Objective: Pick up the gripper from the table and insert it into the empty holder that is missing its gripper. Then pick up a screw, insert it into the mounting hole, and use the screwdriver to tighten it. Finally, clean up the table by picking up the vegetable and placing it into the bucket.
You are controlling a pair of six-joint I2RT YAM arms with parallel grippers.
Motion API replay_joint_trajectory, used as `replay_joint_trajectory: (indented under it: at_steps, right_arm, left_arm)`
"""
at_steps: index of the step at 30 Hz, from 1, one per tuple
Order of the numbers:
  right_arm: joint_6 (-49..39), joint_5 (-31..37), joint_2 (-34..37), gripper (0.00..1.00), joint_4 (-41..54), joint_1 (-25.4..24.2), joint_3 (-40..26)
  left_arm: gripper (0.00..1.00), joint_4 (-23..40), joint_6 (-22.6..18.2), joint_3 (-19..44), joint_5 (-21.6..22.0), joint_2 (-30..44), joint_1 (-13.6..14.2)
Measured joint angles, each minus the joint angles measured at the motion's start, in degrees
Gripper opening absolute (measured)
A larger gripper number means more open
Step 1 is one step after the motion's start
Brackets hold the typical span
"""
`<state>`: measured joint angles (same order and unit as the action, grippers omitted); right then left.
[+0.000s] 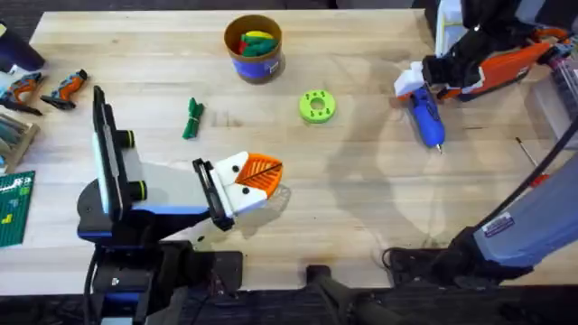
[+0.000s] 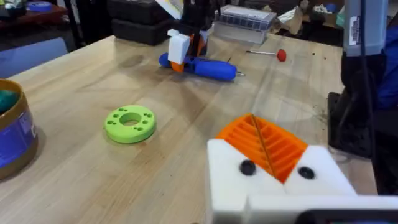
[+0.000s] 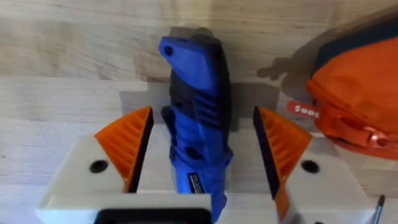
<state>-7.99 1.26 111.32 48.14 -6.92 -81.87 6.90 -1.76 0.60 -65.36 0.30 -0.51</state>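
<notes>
Wooden table (image 1: 361,199): right hand (image 3: 199,155) spread around screwdriver (image 3: 198,124), left hand (image 1: 248,181) apparently pressed together.

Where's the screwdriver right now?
The screwdriver lies flat on the table's far right in the overhead view, right of the green disc. The right gripper sits open astride it, not yet closed.
</notes>
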Motion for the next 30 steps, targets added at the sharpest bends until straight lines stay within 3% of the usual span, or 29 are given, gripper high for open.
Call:
replay_joint_trajectory:
  at_steps: [12,16,17,23,25,30]
  right_arm:
    - [0.0,0.44,1.83,0.931,-0.14,0.17,-0.04]
    - [-0.02,0.46,1.83,0.843,-0.2,0.17,-0.04]
    - [-0.13,0.61,1.83,0.619,-0.3,0.15,-0.04]
    - [-0.7,1.46,1.96,0.076,-0.7,0.15,-0.03]
    - [-0.63,1.44,2.07,0.021,-0.66,0.15,-0.02]
    - [-0.63,1.44,2.07,0.027,-0.6,0.15,-0.02]
  left_arm:
    - [0.005,0.0,0.0,0.0,0.0,0.01,0.0]
    - [0.004,0.0,0.0,0.0,0.0,0.0,0.0]
    - [0.004,0.0,0.0,0.0,0.0,0.02,0.0]
    - [0.004,0.0,0.0,0.0,0.0,0.0,0.0]
    - [0.004,0.0,0.0,0.0,0.0,0.0,0.0]
    - [0.004,0.0,0.0,0.0,0.0,0.02,0.0]
